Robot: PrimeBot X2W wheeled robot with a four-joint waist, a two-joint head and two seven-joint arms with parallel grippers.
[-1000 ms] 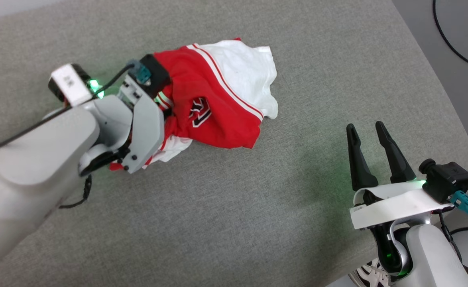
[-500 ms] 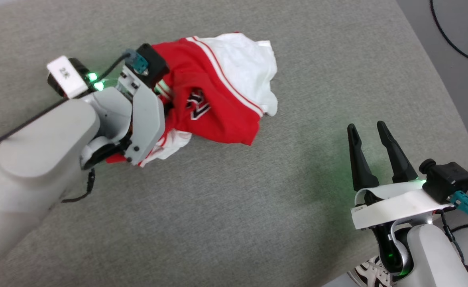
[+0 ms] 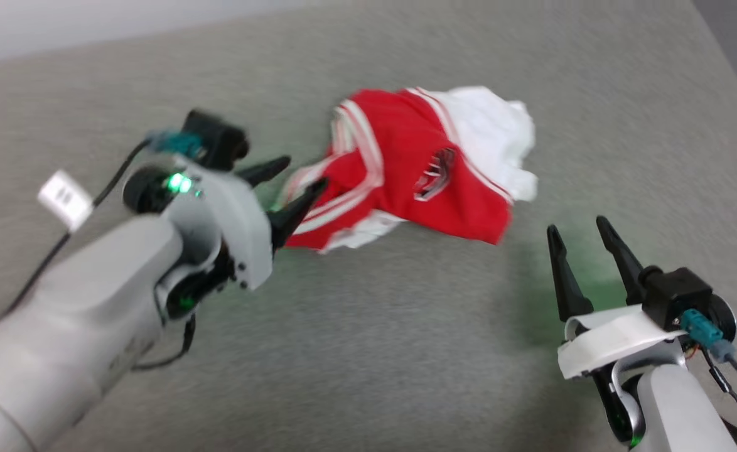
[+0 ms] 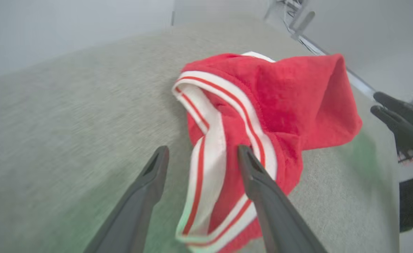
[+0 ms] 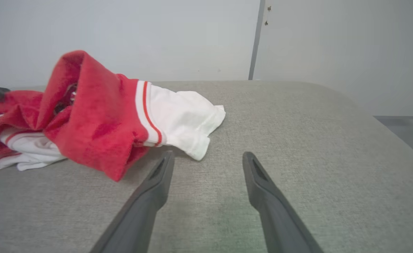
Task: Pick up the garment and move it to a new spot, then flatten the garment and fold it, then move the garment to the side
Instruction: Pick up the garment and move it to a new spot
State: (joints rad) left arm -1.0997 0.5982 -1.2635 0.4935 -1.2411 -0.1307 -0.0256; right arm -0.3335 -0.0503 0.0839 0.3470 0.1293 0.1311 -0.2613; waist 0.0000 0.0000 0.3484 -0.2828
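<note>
On your left, the left gripper [image 3: 307, 171] is no longer clamped. A second ago it sat shut and buried in the bunched cloth; now its fingers stand wide apart, and in the left wrist view the striped trim lies loose between the tips, pinched by nothing.

At the middle, the garment [image 3: 419, 169] rests on the grey padded surface [image 3: 368, 364] in a crumpled heap. The red body is humped up, with a white sleeve spilling out on the far right side. The head camera swings too, so don't read the heap's shift across the picture as travel.

On your right, the right gripper [image 3: 577, 225] is as it was, spread wide and empty, just short of the heap.

The drop-off looks done, and flattening comes next.
</note>
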